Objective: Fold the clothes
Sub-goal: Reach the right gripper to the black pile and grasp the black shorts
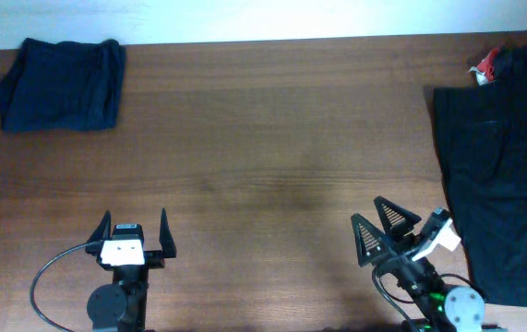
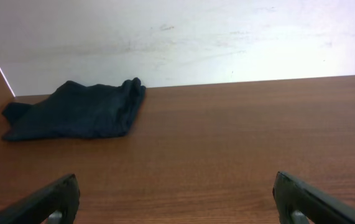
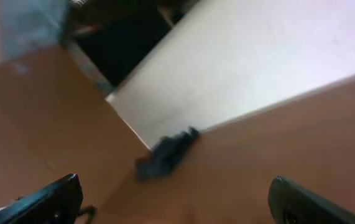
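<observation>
A folded dark navy garment [image 1: 60, 85] lies at the table's far left corner; it also shows in the left wrist view [image 2: 78, 112] and, blurred, in the right wrist view [image 3: 165, 155]. A black garment [image 1: 503, 184] lies spread flat along the right edge, with a red item [image 1: 486, 65] at its far end. My left gripper [image 1: 135, 235] is open and empty near the front edge, left of centre; its fingers show in the left wrist view [image 2: 177, 199]. My right gripper [image 1: 374, 226] is open and empty near the front edge, just left of the black garment; its fingers show in the right wrist view [image 3: 174, 199].
The brown wooden table [image 1: 272, 138] runs to a white wall at the back. A black cable [image 1: 46, 277] loops beside the left arm's base.
</observation>
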Robot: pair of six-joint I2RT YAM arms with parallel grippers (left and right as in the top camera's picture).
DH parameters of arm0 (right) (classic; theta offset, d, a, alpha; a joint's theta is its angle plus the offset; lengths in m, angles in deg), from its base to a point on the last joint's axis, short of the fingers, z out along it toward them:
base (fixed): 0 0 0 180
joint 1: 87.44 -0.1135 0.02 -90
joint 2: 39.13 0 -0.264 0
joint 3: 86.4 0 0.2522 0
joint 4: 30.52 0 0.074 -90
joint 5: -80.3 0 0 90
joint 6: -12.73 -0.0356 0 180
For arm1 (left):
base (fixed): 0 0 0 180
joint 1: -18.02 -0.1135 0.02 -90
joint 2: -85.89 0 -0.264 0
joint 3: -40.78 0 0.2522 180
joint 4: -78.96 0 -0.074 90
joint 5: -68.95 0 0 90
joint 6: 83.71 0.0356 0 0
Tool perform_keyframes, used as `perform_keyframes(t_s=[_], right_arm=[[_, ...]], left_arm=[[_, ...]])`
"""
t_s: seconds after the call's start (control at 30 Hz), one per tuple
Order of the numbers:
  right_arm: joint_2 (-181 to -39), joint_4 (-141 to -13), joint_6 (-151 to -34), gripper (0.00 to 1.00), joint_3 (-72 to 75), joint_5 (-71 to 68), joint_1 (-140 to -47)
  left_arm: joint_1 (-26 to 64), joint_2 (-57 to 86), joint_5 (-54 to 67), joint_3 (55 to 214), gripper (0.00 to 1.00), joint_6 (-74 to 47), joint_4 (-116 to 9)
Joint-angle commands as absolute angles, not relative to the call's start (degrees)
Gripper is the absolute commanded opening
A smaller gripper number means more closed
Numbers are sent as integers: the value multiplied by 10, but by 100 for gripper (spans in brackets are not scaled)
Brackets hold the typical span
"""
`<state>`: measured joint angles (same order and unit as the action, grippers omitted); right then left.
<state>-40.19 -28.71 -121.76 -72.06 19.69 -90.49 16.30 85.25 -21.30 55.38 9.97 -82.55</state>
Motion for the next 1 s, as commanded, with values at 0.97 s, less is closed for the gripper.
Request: perform_keyframes(t_s=[0.97], right_arm=[[-1457, -959, -805, 99, 338, -336, -830]], left_arm=[[165, 852, -208, 551, 99, 107, -825]])
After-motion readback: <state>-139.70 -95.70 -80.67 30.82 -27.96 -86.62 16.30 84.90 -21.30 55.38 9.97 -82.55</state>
